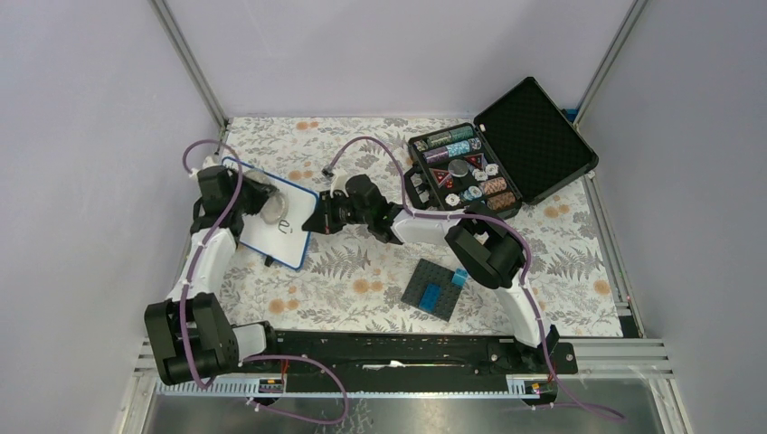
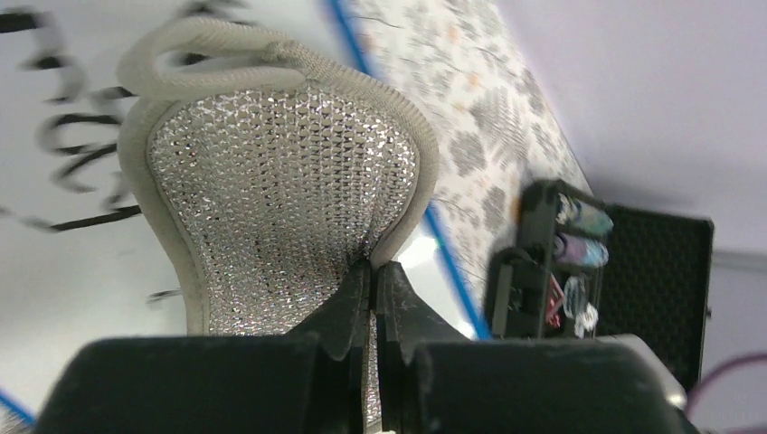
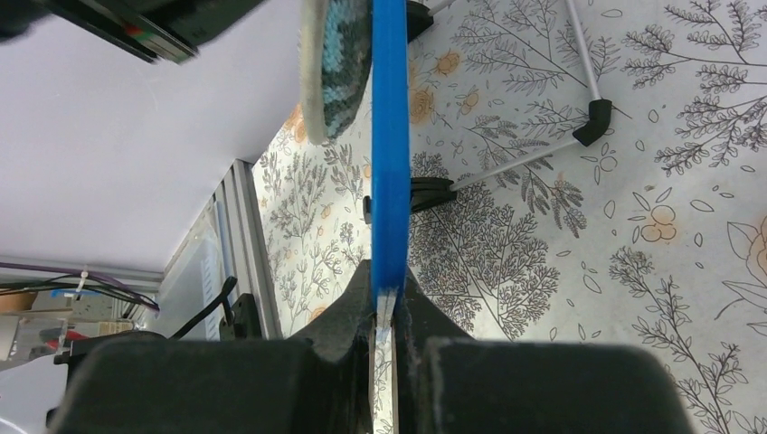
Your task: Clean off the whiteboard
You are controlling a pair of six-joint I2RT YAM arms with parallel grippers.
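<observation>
Your right gripper (image 3: 389, 303) is clamped on the blue rim of the whiteboard (image 1: 271, 231), at its right edge. The whiteboard sits at the left of the floral cloth (image 1: 362, 280), near the left arm. Your left gripper (image 2: 373, 276) pinches a silver mesh pad (image 2: 280, 181) with a grey border, and the pad rests against the board's face. Dark handwriting (image 2: 77, 149) shows beside the pad, blurred and unreadable. An open chip case (image 1: 493, 154) and a grey studded plate (image 1: 432, 291) lie well apart from the board, on the right.
</observation>
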